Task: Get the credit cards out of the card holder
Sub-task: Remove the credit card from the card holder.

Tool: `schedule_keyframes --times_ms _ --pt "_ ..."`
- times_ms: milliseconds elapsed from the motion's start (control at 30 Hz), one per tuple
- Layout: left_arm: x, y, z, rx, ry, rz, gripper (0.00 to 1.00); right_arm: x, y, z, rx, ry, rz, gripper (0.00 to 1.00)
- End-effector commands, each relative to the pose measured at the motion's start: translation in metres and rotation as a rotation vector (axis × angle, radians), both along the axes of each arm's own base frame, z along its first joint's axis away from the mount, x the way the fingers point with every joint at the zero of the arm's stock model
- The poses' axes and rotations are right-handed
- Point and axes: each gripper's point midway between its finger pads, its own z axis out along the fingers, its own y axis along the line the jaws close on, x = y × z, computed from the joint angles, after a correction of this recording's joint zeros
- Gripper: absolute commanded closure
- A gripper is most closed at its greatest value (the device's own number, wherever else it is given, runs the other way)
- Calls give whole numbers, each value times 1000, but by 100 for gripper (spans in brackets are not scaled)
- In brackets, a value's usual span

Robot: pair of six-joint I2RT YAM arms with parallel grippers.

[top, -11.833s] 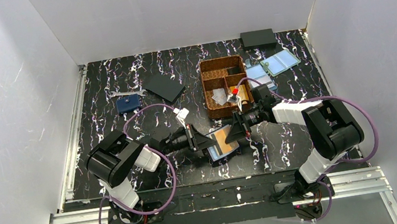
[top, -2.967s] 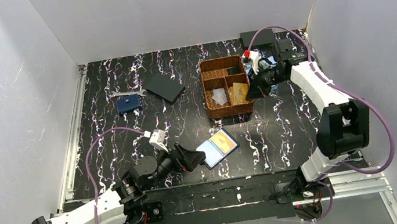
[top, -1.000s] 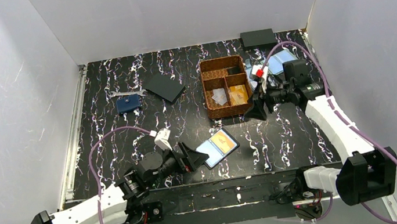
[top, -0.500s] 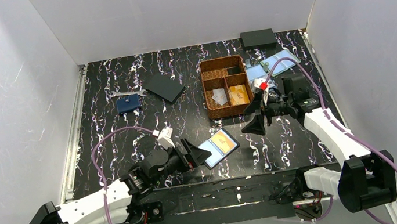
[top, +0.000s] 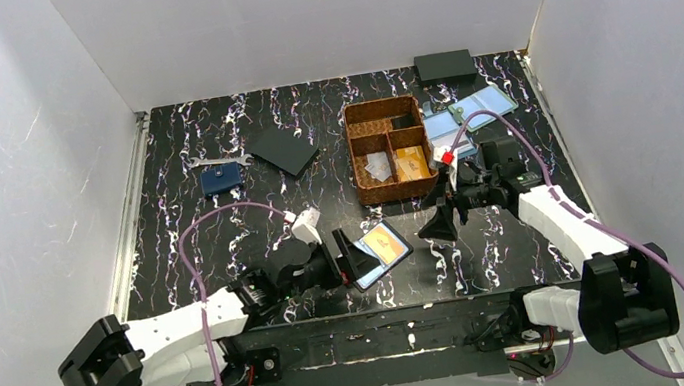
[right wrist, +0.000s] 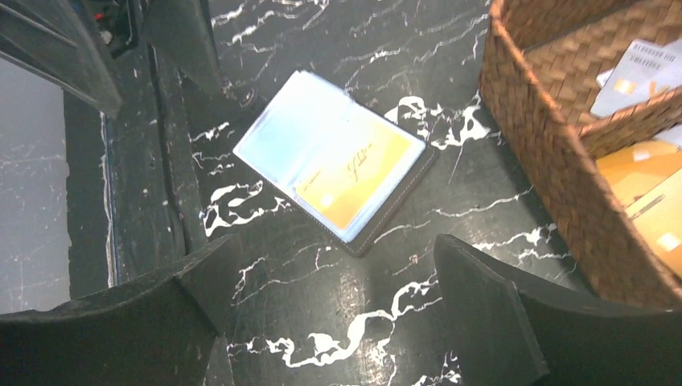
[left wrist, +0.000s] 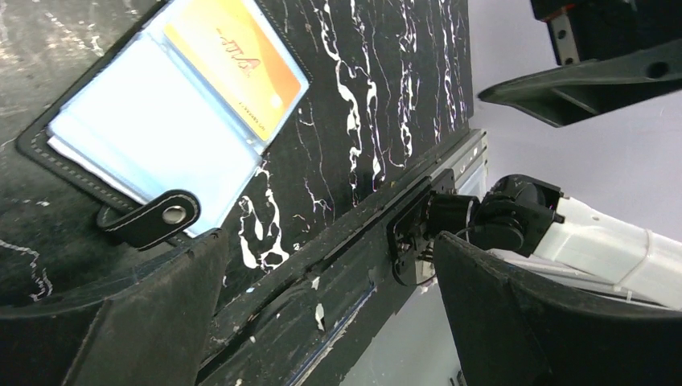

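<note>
Lying open: black-rimmed two-leaf card holder [top: 377, 253] [left wrist: 173, 108] [right wrist: 331, 170], pale blue clear sleeves up, flat on the black white-veined table [top: 169, 137] near its front edge.
Card inside: orange-gold plastic credit card [top: 385, 240] [left wrist: 233, 64] [right wrist: 358, 183], tucked in the leaf nearer the basket; other leaf plain pale blue.
Closure: black strap with metal snap [left wrist: 150, 219], jutting from the pale blue leaf's edge.
Left arm: left gripper [top: 345, 258] [left wrist: 330, 241] spread wide, empty, low, just beside the strap side.
Right arm: right gripper [top: 438, 221] [right wrist: 334, 241] spread wide, empty, above the table to the right of the holder.
Basket: brown woven wicker tray [top: 353, 151] [right wrist: 547, 153] behind the holder; orange-gold cards [top: 412, 163] [right wrist: 651, 193] in its near right compartment, pale cards [top: 376, 165] in the near left one.
Far left: small navy wallet [top: 220, 179], flat black square [top: 283, 151].
</note>
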Motion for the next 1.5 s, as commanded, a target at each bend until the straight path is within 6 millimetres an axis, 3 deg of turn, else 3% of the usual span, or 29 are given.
schedule_keyframes --times_ms 0,267,600,1100,1300,1400,1467 --pt "6 -11 6 23 -42 -42 2 3 -5 -3 -57 -40 27 2" --pt "14 -34 12 -25 -59 -68 2 1 -6 -20 -139 -43 68 2" --pt "15 -39 7 -48 -51 -71 2 -1 -4 -24 -153 -36 80 3" --pt "15 -58 -15 -31 83 -80 8 -4 2 -30 -177 -27 100 6" --pt "20 -61 -30 -5 122 -48 18 -5 11 -40 -200 -6 101 19" --pt "23 -59 -38 9 139 -14 23 -4 19 -45 -220 -5 97 34" --pt "26 -56 -41 20 132 10 24 0 24 -47 -229 -2 79 52"
